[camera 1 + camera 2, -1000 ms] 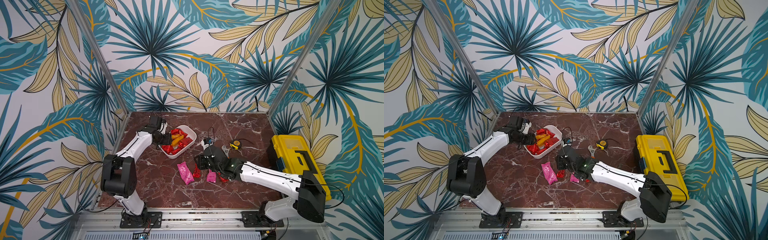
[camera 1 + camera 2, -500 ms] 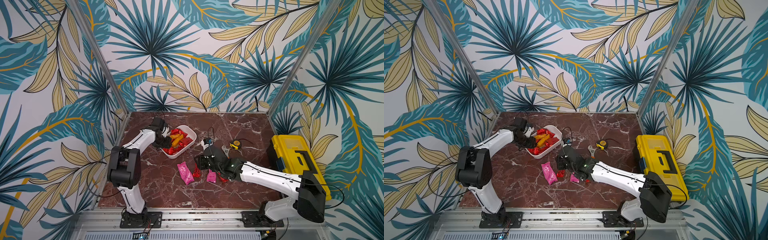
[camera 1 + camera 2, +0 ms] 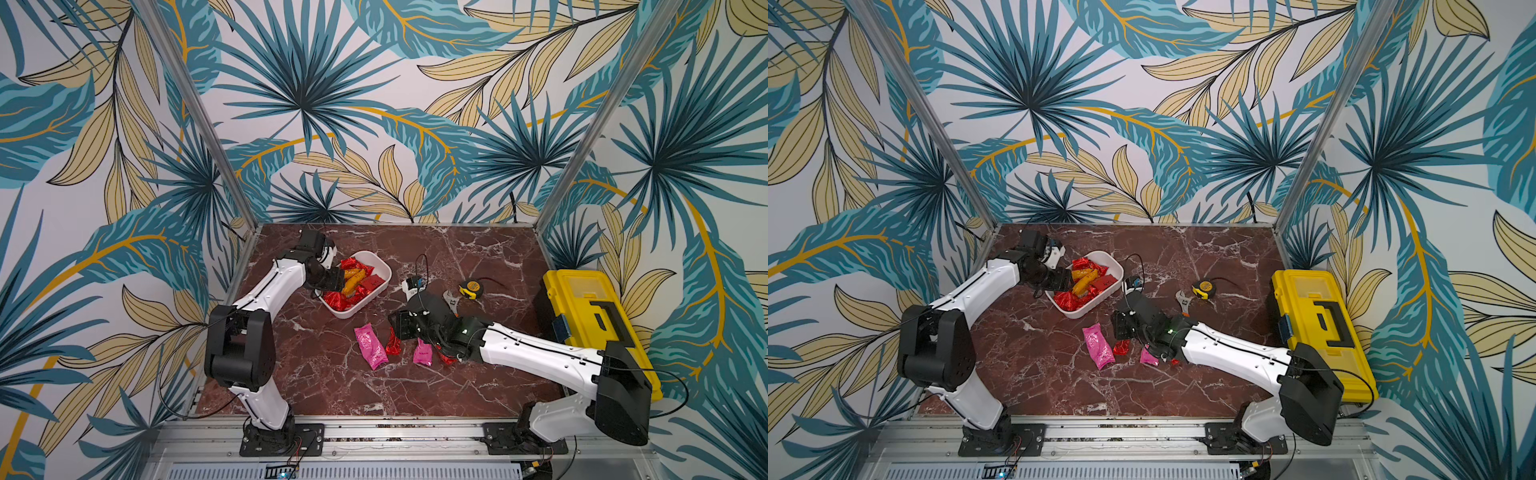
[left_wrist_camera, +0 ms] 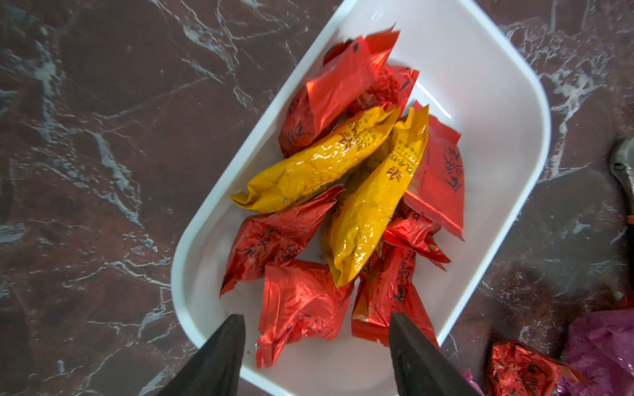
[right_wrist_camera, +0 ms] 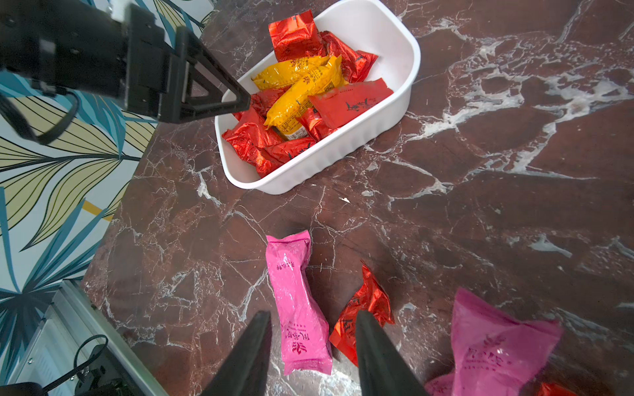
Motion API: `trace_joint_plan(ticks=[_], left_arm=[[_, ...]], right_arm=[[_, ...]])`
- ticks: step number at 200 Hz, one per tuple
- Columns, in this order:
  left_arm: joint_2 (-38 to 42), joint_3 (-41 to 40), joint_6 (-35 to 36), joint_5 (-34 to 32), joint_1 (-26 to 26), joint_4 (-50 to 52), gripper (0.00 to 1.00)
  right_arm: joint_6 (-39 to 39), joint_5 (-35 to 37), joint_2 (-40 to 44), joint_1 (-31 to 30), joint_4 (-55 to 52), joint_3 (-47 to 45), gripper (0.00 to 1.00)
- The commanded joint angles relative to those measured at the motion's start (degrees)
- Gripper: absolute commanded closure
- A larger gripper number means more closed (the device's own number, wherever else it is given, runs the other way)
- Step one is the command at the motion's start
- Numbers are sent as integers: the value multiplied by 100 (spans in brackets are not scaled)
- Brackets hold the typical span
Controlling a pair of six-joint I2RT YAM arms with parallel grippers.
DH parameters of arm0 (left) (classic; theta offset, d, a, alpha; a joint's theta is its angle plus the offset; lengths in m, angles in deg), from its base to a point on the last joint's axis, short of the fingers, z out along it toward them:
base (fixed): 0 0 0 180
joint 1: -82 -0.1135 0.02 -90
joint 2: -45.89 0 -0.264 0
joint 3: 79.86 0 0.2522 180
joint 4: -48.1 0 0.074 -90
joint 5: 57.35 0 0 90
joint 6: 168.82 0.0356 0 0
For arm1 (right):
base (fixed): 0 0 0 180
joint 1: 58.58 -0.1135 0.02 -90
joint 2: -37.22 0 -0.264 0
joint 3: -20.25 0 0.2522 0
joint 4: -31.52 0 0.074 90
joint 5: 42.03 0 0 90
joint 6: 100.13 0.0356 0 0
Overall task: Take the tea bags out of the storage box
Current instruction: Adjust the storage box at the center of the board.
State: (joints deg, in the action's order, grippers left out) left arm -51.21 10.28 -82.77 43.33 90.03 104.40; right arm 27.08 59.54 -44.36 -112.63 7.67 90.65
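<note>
The white storage box stands at the back left of the marble table. In it lie several red tea bags and two orange-yellow ones. My left gripper hangs open over the box's near-left end, a red sachet below its gap. On the table lie a long pink tea bag, a red one and another pink one. My right gripper stands open high above the table, holding nothing.
A big yellow toolbox with a black handle fills the right edge. A yellow tape measure and a wrench lie behind my right arm. Patterned walls close in the table on three sides.
My left gripper is still over the box, and its jaws have spread wider. The right arm and the sachets on the table have not moved.
</note>
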Motion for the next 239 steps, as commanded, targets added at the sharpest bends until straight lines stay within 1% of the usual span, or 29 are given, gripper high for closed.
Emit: trace_joint_plan(ticks=[1,20,34,53,65,88,126,139,169,173,203,214,235,239], left_arm=[[214,292,4,-281,-43,-3,28],[95,446,229,-658,-72,75,28],[-81,537,473,-977,-119,79,31],[-440,753,738,-992,-246,237,36],[-654,878,890,-958,-288,341,41],[-916,966,1029,-974,-311,368,45],[-1147,1023,1080,-1200,-312,263,52],[-1225,1076,1093,-1336,-314,301,56],[-1309,1085,1046,-1358,-341,383,65],[-1311,1081,1031,-1523,-346,384,66],[-1329,1038,957,-1481,-373,421,73],[-1333,1020,916,-1453,-381,421,77],[-1322,961,850,-1437,-381,422,81],[-1320,947,829,-1259,-381,422,82]], right_arm=[[-79,51,68,-1,77,-24,54],[-80,45,72,-3,68,-22,54],[-66,35,77,-1,62,-30,54],[-82,38,107,3,29,-37,54],[-86,72,141,-7,16,-54,54],[-116,115,164,-1,-1,-74,54],[-140,109,159,-1,-11,-74,54],[-149,117,169,3,-24,-74,54],[-170,128,195,11,-28,-83,54],[-170,132,195,16,-28,-83,54],[-198,111,203,12,-28,-66,54],[-210,108,212,25,-26,-66,54],[-217,117,253,34,-24,-81,54],[-220,116,267,33,-28,-83,54]])
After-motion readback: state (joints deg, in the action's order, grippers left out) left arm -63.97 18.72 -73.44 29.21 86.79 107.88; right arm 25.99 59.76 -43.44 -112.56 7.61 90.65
